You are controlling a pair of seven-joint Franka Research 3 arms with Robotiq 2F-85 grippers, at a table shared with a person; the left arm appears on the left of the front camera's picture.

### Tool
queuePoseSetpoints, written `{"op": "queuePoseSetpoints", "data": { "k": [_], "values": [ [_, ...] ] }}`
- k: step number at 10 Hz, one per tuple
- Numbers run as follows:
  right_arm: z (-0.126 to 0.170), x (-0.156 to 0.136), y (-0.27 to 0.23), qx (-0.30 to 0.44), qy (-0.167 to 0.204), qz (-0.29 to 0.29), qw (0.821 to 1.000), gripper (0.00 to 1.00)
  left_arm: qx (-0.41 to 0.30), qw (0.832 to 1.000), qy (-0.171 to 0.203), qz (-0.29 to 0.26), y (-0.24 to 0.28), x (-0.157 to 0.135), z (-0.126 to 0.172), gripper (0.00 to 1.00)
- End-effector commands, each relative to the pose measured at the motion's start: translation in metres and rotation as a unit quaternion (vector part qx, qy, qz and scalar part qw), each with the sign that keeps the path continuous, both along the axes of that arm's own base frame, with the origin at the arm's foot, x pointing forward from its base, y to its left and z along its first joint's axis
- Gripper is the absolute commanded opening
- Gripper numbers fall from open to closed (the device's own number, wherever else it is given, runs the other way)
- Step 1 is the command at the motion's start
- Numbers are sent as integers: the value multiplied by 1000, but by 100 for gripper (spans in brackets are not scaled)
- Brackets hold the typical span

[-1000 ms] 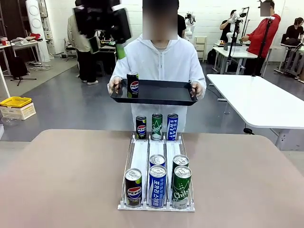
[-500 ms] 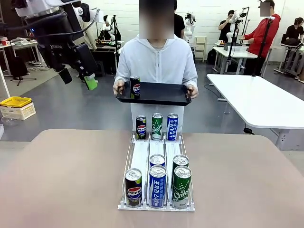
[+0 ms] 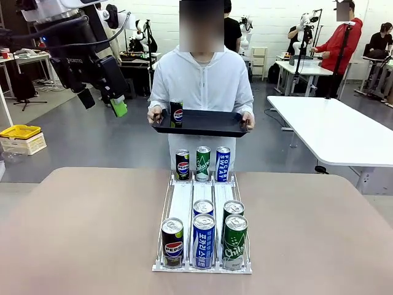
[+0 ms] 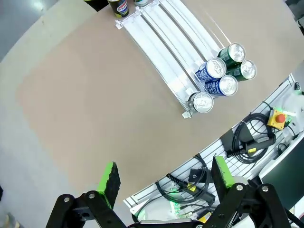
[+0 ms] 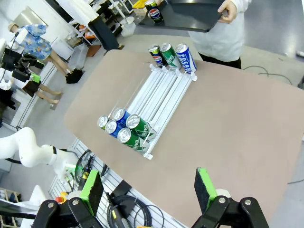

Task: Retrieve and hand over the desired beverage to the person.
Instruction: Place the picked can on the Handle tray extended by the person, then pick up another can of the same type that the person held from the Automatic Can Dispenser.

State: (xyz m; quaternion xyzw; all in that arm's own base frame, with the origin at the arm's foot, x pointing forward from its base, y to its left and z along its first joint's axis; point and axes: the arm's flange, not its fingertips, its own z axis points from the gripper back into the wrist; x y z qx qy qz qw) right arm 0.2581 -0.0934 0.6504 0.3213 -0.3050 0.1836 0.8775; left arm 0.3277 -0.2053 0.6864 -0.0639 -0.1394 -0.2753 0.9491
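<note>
Presently eight cans [image 3: 203,241] in rack [image 3: 182,198], one on tray [image 3: 212,116]; both end effectors [image 4: 165,167] [image 5: 148,178] spread.

White left arm [image 3: 54,8], black cables [image 3: 37,31], black jaws tipped with green pads [image 3: 119,108].

White can rack [image 3: 180,203] on tan table [image 3: 80,233]

Bright even indoor light, soft faint shadows under cans [image 3: 203,239] on matte table [image 3: 86,233], mild glare on can tops, front view sharp, wrist views fisheye-bent at edges, table rim curved there, far background slightly soft
</note>
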Motion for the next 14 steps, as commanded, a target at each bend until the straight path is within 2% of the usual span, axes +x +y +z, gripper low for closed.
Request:
{"op": "queuePoseSetpoints", "data": {
  "k": [1, 11, 12, 14],
  "values": [
    [0, 2, 0, 9, -6, 9, 1000, 100, 4, 1000, -4, 1, 2, -1, 1, 100],
    [0, 2, 0, 9, -6, 9, 1000, 100, 0, 1000, 0, 0, 0, 0, 0, 100],
    [0, 2, 0, 9, -6, 9, 1000, 100, -60, 996, -4, -64, 30, -3, 3, 100],
    [0, 2, 0, 9, -6, 9, 1000, 100, -137, 981, -46, -128, 93, -13, 7, 100]
  ]
}}
